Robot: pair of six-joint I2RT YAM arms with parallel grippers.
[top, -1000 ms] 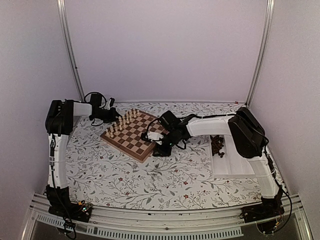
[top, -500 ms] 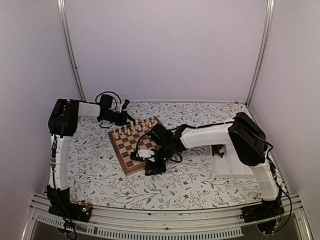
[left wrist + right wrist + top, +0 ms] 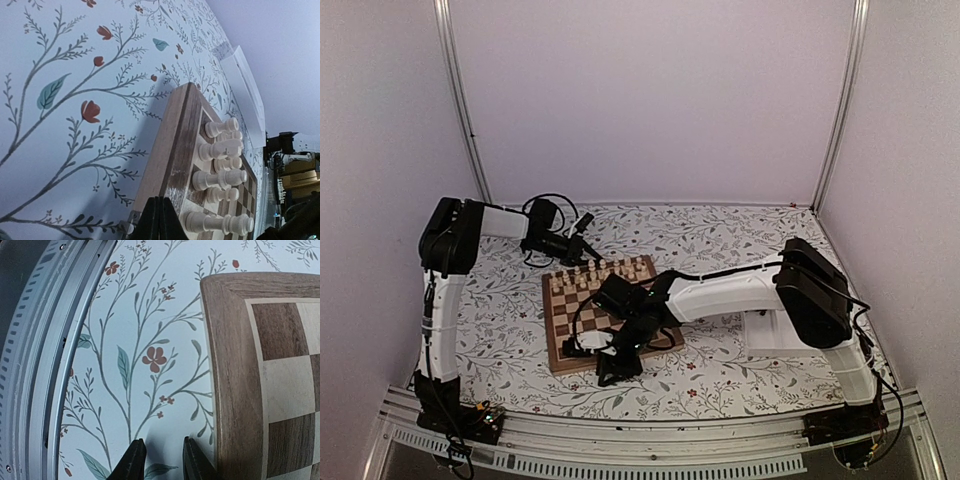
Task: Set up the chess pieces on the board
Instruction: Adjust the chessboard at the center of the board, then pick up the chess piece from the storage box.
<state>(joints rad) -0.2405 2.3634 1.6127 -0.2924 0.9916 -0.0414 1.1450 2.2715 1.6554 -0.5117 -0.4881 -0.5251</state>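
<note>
From above, the board [image 3: 582,322] is sitting left of the table's [image 3: 710,375] middle, its sides running roughly square with the near edge; pale pieces [image 3: 600,275] are filling its two far rows, and the near rows are lying bare. The right gripper [image 3: 610,368] is reaching across to the board's near edge; the left gripper [image 3: 598,261] is hanging just beyond the far edge. The white tray [image 3: 782,338] is lying well to the right, largely covered by the right arm; the dark chess pieces are not showing anywhere, so presumably they are sitting there, nearer the right arm.

In the left wrist view, the left gripper [image 3: 157,216] is showing its fingers pressed together, holding nothing, just beside the board's [image 3: 170,165] border; the pale pieces [image 3: 220,172] are standing right behind it.

In the right wrist view, the right gripper [image 3: 161,457] is keeping its fingers [image 3: 134,460] slightly apart with only tablecloth between them; the board's [image 3: 227,370] near corner is lying just to one side, and the metal rail [image 3: 45,350] is running along the other; whether a finger is touching the border is unclear.
</note>
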